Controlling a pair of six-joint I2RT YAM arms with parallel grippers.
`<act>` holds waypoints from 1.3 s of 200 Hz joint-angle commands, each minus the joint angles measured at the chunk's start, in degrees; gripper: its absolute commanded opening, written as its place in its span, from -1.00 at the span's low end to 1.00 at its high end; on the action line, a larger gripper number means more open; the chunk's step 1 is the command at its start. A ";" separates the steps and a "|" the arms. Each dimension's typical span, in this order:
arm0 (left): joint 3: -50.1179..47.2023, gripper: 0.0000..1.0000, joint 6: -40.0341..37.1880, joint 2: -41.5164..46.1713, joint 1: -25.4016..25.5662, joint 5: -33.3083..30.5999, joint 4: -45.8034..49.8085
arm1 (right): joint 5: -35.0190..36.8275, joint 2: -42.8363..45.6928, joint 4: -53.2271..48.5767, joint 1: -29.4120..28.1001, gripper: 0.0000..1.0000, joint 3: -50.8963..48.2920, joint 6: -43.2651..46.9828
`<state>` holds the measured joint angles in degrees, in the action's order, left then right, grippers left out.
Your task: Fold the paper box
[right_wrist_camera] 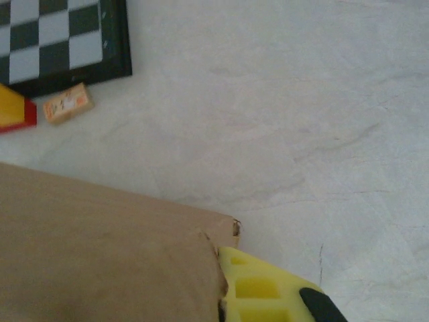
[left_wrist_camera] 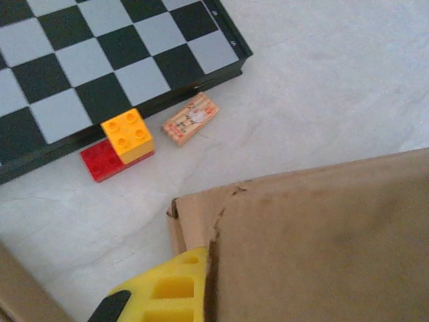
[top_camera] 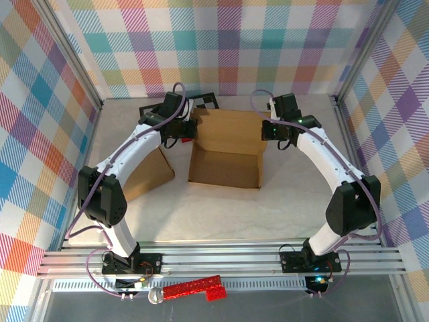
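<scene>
Red glitter piece (top_camera: 194, 289): lower centre of the overhead view, on the near ledge; a silver ball (top_camera: 155, 296) sits at its left end.
Rail (top_camera: 221, 260): aluminium bars across the bottom of the frame, carrying both arm bases.
Table (top_camera: 221, 215): pale, faintly veined surface, bare between the rail and the cardboard.
Cardboard panel (top_camera: 146, 176): brown, lying flat left of centre, partly under the left arm; whether it joins the box cannot be told.
Paper box (top_camera: 225, 144): brown and open-topped, at centre frame on the far half of the table, between the two tools.
Left tool (top_camera: 190, 129): at the box's upper left corner, clamped on its wall; in the left wrist view one yellow finger (left_wrist_camera: 167, 295) lies against the cardboard edge at the bottom of the frame.
Right tool (top_camera: 267, 129): at the box's upper right corner, likewise clamped on the wall; its yellow finger (right_wrist_camera: 261, 288) shows at lower right.
Bricks: a yellow brick (left_wrist_camera: 129, 134) stacked on a red brick (left_wrist_camera: 100, 161), against the chessboard's rim.
Printed tile (left_wrist_camera: 191, 119): small, tan, just right of the bricks.
Chessboard (top_camera: 209, 102): behind the box, upper centre.
Plaid walls (top_camera: 221, 40): pastel checks enclosing the table.
</scene>
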<state>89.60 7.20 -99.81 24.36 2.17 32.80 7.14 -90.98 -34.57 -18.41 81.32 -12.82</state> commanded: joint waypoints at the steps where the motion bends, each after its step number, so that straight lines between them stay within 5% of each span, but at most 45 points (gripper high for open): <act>1: -2.35 -1.00 5.69 1.33 1.11 3.60 -7.97 | 2.67 4.17 5.11 -0.48 -1.00 -3.51 -9.07; 49: -8.34 -1.00 5.90 1.56 3.18 8.61 -17.37 | 2.24 7.63 17.53 -0.90 -1.00 -12.40 -12.59; 105: -21.94 -1.00 4.15 5.32 5.91 11.32 -37.31 | 5.96 16.58 41.52 -3.48 -1.00 -31.37 -5.60; 140: -29.06 -1.00 4.66 6.38 6.56 11.01 -44.02 | 7.59 19.51 45.81 -5.00 -1.00 -38.78 -3.83; 178: -33.20 -1.00 4.54 6.89 7.60 9.83 -44.71 | 10.81 20.56 40.46 -6.62 -0.93 -40.94 -4.31; 221: -36.46 -1.00 2.53 9.12 9.72 4.94 -41.49 | 12.78 24.87 27.24 -7.15 -0.27 -39.03 -10.72; 260: -35.86 -1.00 0.80 9.29 11.38 -0.32 -37.88 | 11.28 28.85 5.44 -7.16 0.17 -30.73 -24.11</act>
<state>54.15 9.87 -91.11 34.24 3.38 -9.69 21.08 -65.21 -14.59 -24.91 44.77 -26.92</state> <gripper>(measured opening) 0.050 0.535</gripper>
